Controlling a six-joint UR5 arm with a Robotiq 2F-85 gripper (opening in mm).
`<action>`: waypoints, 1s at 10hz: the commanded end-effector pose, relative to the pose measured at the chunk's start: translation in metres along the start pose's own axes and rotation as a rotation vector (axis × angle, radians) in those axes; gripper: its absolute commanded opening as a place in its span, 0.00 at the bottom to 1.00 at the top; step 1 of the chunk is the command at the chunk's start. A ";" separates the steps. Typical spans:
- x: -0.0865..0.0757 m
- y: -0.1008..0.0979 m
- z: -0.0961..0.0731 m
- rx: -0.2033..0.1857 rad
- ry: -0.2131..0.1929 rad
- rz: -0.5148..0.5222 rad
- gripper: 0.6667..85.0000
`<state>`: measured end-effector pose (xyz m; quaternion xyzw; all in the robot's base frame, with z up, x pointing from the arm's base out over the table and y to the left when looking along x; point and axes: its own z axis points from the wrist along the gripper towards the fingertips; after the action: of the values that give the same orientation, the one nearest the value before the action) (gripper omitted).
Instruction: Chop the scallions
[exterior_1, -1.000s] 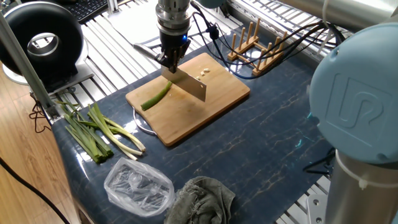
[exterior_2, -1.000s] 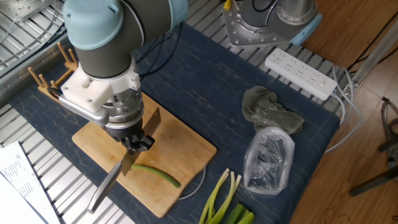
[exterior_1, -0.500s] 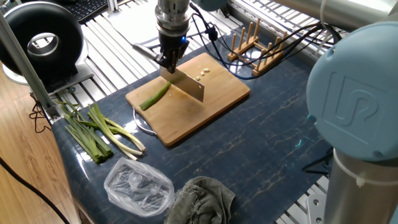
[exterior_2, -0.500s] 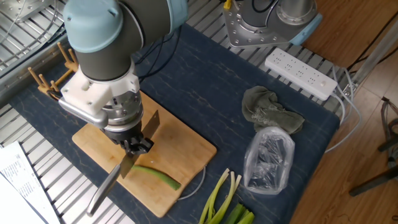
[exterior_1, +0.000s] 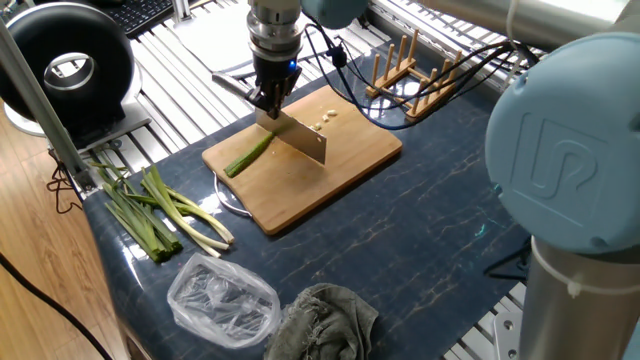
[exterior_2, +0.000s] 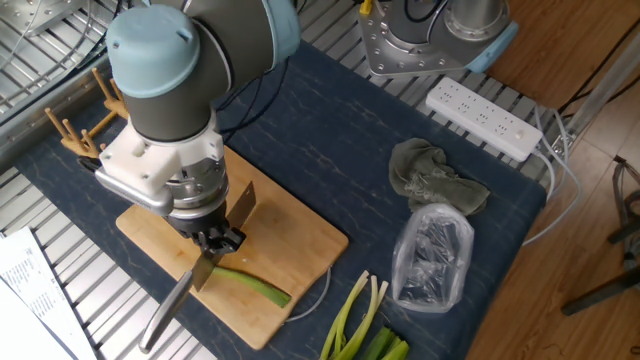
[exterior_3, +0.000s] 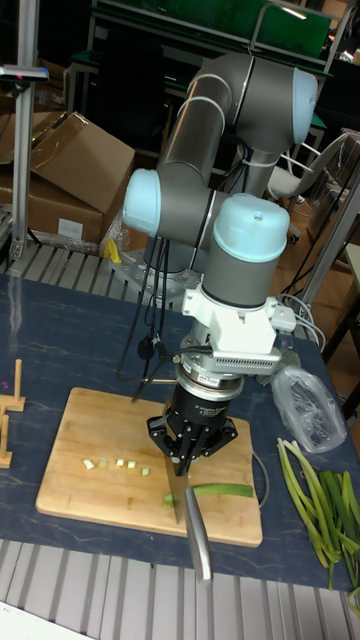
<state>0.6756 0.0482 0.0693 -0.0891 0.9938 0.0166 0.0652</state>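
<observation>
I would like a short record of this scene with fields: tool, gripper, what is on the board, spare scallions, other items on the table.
tool: knife, blade on the cutting board
gripper: gripper shut on the knife blade
on the board: one green scallion stalk beside the blade; small cut pieces
spare scallions: bundle of scallions lying off the board
other items: plastic bag, grey cloth, wooden rack

Two high views face opposite sides; tall view low, all sharing the cutting board (exterior_1: 300, 170).

Cutting board (exterior_1: 340, 165): pale matt wood.
Knife (exterior_1: 303, 137): bright metal blade.
Bag (exterior_2: 432, 258): crinkled clear plastic.
Rag (exterior_2: 432, 180): rumpled grey cloth.
</observation>
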 end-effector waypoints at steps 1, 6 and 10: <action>0.011 -0.010 -0.037 -0.009 0.045 -0.011 0.01; 0.007 -0.026 -0.042 -0.010 0.038 -0.047 0.01; 0.010 -0.042 -0.047 0.051 0.061 -0.133 0.01</action>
<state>0.6672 0.0123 0.1101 -0.1390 0.9894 -0.0044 0.0419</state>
